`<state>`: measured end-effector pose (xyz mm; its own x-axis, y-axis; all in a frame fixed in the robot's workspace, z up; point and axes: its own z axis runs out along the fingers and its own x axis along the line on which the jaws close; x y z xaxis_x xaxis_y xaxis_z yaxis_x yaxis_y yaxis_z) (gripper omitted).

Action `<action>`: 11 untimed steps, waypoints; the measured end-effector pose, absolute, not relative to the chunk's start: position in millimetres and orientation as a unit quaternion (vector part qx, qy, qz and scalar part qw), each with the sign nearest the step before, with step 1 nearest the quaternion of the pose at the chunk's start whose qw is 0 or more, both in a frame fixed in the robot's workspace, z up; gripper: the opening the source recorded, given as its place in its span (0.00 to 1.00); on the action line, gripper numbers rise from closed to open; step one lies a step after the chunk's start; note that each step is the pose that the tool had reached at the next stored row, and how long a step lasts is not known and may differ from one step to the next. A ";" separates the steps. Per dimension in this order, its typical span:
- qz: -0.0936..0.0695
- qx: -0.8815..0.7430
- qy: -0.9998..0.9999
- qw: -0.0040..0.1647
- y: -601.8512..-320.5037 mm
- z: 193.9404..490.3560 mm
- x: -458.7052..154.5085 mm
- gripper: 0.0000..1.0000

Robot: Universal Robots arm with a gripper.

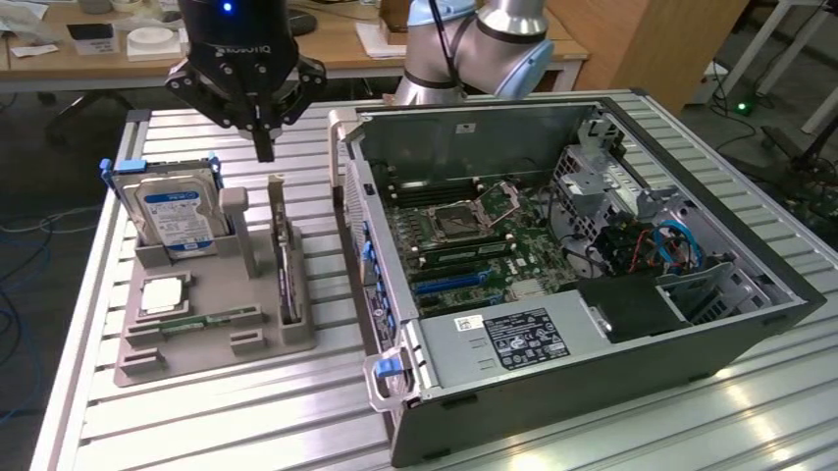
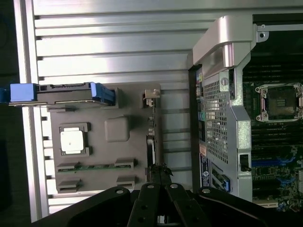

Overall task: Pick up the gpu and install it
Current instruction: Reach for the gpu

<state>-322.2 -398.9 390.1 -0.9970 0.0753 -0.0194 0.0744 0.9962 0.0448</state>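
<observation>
Gripper [image 2: 159,171] jaws pressed together, empty, hanging above gpu [image 1: 283,260] middle, gap between, gpu upright on edge in holder [image 1: 196,345] slot, drive [image 1: 176,214] well apart one side, case [image 1: 576,378] wall near the other, bare table [image 1: 262,422] strip between.

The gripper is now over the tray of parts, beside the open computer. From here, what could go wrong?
1. The gripper hangs shut above the gpu. If it descends like this, it could hit the card's top edge instead of straddling it.
2. The gpu stands on edge in the grey holder, between the hard drive and the open computer case. A slanted lift might knock either.
</observation>
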 end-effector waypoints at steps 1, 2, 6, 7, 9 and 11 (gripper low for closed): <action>0.022 0.037 0.999 0.011 -398.8 390.0 -323.4 0.10; 0.022 0.037 0.999 0.011 -398.8 390.0 -324.6 0.10; 0.022 0.037 0.999 0.010 -398.9 389.8 -329.7 0.10; 0.022 0.037 0.999 0.010 -398.8 389.7 -331.2 0.10; 0.022 0.037 0.999 0.010 -398.8 389.7 -334.2 0.10; 0.022 0.037 0.999 0.010 -398.9 389.6 -337.1 0.10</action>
<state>-337.1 -398.9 389.6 -0.9970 0.0753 -0.0192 0.0743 0.9962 0.0448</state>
